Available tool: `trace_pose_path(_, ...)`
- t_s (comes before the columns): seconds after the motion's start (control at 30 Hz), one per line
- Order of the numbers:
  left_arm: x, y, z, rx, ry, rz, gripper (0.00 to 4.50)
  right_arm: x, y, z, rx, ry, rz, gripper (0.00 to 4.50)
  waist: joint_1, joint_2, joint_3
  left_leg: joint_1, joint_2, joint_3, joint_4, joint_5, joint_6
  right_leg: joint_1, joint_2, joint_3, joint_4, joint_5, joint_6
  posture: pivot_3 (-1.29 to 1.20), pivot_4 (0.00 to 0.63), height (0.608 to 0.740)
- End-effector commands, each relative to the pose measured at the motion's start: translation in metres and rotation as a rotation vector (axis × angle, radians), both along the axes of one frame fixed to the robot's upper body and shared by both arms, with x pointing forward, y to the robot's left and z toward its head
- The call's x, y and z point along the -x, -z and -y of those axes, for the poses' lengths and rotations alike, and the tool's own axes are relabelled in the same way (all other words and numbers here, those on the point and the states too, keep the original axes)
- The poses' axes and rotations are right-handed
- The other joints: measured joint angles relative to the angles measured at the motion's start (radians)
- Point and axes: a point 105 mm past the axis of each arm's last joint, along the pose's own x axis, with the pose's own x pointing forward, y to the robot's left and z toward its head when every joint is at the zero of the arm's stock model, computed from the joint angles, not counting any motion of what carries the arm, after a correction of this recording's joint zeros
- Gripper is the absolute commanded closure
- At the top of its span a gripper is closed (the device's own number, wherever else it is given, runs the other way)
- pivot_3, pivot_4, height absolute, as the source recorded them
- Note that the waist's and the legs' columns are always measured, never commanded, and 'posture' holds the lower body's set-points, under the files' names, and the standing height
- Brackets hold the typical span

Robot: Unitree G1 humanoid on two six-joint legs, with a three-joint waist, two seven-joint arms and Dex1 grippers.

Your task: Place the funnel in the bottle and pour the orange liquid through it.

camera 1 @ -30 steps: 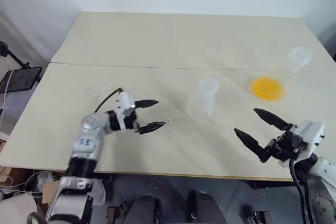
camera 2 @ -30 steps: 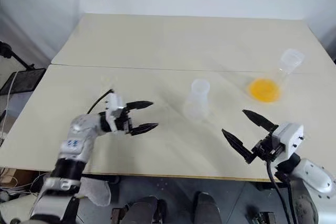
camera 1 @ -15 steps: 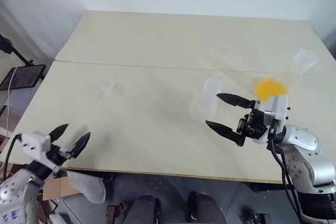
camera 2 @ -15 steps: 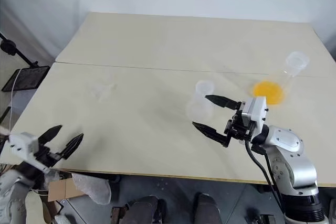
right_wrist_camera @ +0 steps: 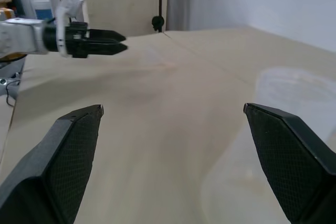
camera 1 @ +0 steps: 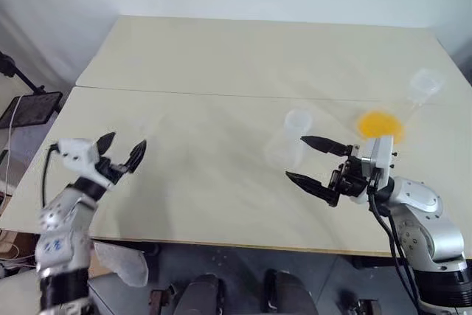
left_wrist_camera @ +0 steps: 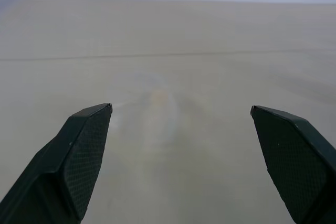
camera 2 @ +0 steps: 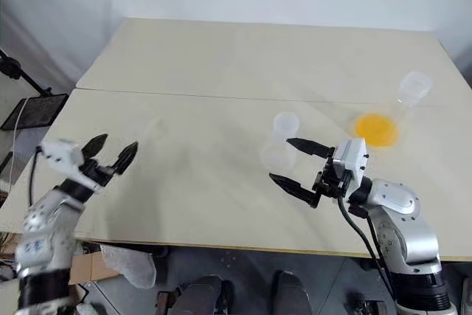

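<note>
you're holding both the left gripper (camera 1: 123, 153) and right gripper (camera 1: 316, 161) wide and empty, the right crowding the bottle (camera 1: 289, 138), risking tipping it, while the funnel (left_wrist_camera: 157, 109), faint, is probably lying ahead of the left.

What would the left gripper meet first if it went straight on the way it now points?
Probably the small clear plastic funnel lying on the beige table, just ahead of the open left gripper; depth is unclear.
</note>
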Motion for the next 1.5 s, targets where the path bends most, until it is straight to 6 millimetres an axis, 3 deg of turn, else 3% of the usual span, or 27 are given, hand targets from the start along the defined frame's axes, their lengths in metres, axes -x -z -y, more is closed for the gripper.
trace_pose_path(0.03, -0.025, -0.001, 0.006, -0.019, -0.017, -0.002, 0.01, 0.006, -0.013, -0.001, -0.016, 0.017, 0.063, 0.0, 0.001, 0.0, 0.0, 0.0, 0.0, 0.0, 0.0, 0.0, 0.0, 0.0, 0.0, 0.0, 0.0, 0.0, 0.0, 0.0, 0.15, 0.74)
trace_pose_path(0.27, -0.052, -0.005, 0.016, 0.02, -0.004, -0.011, 0.01, 0.01, -0.013, 0.001, -0.014, 0.056, 0.067, 0.0, 0.0, -0.002, 0.0, 0.0, 0.0, 0.0, 0.0, 0.0, 0.0, 0.0, 0.0, -0.001, 0.0, 0.0, 0.0, 0.0, 0.15, 0.74)
trace_pose_path(0.73, -0.041, -0.005, 0.011, -0.065, 0.063, -0.016, 4.49, 0.014, -0.011, 0.004, -0.024, 0.104, 0.074, 0.0, 0.003, -0.002, 0.0, 0.0, 0.001, 0.0, 0.001, 0.0, 0.0, 0.0, 0.0, -0.001, 0.0, 0.0, 0.0, 0.0, 0.15, 0.74)
trace_pose_path(0.9, -0.04, -0.015, 0.013, -0.083, 0.09, 0.024, 4.49, 0.014, -0.011, 0.005, -0.026, 0.109, 0.076, 0.0, 0.002, -0.002, 0.0, 0.0, 0.0, -0.001, 0.001, 0.0, 0.0, 0.001, 0.0, -0.001, 0.0, 0.0, 0.001, 0.0, 0.15, 0.74)
trace_pose_path(0.97, -0.037, -0.029, 0.019, -0.125, 0.137, 0.081, 4.49, 0.014, -0.01, 0.006, -0.023, 0.116, 0.077, 0.0, 0.001, -0.002, 0.0, 0.0, 0.0, -0.001, 0.001, 0.0, 0.0, 0.0, 0.0, -0.001, 0.0, 0.0, 0.001, 0.0, 0.15, 0.74)
trace_pose_path(1.07, -0.027, -0.077, 0.05, -0.239, 0.328, 0.244, 4.49, 0.015, -0.01, 0.013, -0.02, 0.151, 0.084, 0.0, 0.003, -0.002, 0.001, -0.001, 0.0, -0.001, 0.001, 0.0, 0.0, 0.0, 0.0, -0.001, 0.0, 0.0, 0.001, 0.0, 0.15, 0.74)
trace_pose_path(1.17, -0.007, -0.124, 0.103, -0.431, 0.644, 0.397, 4.49, 0.016, -0.01, 0.029, -0.029, 0.232, 0.088, 0.0, 0.014, -0.004, 0.001, -0.002, 0.0, -0.002, 0.002, 0.0, 0.0, 0.001, 0.0, -0.002, 0.0, 0.0, 0.001, 0.0, 0.15, 0.74)
trace_pose_path(1.33, 0.003, -0.164, 0.168, -0.663, 0.939, 0.508, 4.49, 0.025, -0.005, 0.059, -0.036, 0.38, 0.08, 0.0, 0.02, -0.001, 0.0, 0.0, -0.003, 0.0, 0.001, 0.0, 0.001, 0.002, -0.001, 0.0, -0.002, 0.002, 0.003, 0.0, 0.15, 0.74)
trace_pose_path(1.5, 0.0, -0.173, 0.213, -0.839, 1.065, 0.555, 4.49, 0.036, 0.004, 0.07, -0.043, 0.466, 0.072, 0.0, 0.013, -0.001, 0.0, -0.001, -0.002, 0.004, 0.001, 0.001, 0.002, 0.001, 0.002, 0.0, -0.003, 0.002, 0.003, 0.0, 0.15, 0.74)
